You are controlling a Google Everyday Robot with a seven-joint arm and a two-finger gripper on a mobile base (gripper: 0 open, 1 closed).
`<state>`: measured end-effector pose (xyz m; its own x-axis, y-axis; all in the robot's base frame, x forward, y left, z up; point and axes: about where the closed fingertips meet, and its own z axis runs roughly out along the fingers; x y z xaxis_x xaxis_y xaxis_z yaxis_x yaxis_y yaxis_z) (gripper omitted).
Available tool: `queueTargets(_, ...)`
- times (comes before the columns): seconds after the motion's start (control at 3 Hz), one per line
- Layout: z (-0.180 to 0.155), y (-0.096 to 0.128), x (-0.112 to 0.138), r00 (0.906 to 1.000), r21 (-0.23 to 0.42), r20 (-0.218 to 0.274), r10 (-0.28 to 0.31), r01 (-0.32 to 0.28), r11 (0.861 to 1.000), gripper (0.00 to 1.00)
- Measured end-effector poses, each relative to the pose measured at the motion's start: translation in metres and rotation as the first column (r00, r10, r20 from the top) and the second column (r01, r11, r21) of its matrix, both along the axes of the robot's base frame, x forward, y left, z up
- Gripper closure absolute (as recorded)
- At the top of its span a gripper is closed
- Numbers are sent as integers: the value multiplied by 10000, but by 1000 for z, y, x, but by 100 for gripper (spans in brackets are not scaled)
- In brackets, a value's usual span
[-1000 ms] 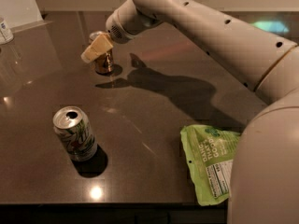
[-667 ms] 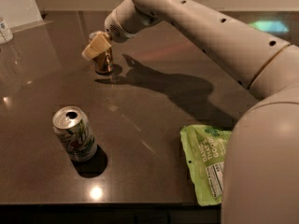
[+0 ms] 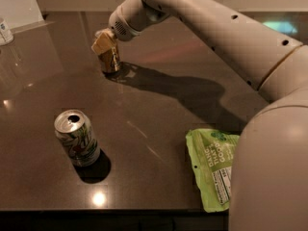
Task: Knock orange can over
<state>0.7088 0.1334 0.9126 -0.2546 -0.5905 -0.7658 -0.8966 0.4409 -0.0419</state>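
At about eleven o'clock on the dark table (image 3: 48, 95), the orange can (image 3: 110, 61) stands roughly upright, the gripper (image 3: 103, 42) touching its top from the two o'clock side; whether it clasps the can or only leans on it I cannot tell. A good knock means pushing sideways high on the can toward eight o'clock, not downward. Since a second ago the gripper has shifted slightly toward one o'clock, baring more of the can, while the white-and-green can (image 3: 77, 143) and green bag (image 3: 214, 167) lie unmoved
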Motion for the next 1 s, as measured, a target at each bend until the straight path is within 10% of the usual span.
queueTargets(0.67, 27, -25, -20, 9989, -1899, -41, 460, -459, 9807, 100)
queueTargets(1.0, 20, -47, -36, 9947, -3666, -527, 887, -1019, 9248, 100)
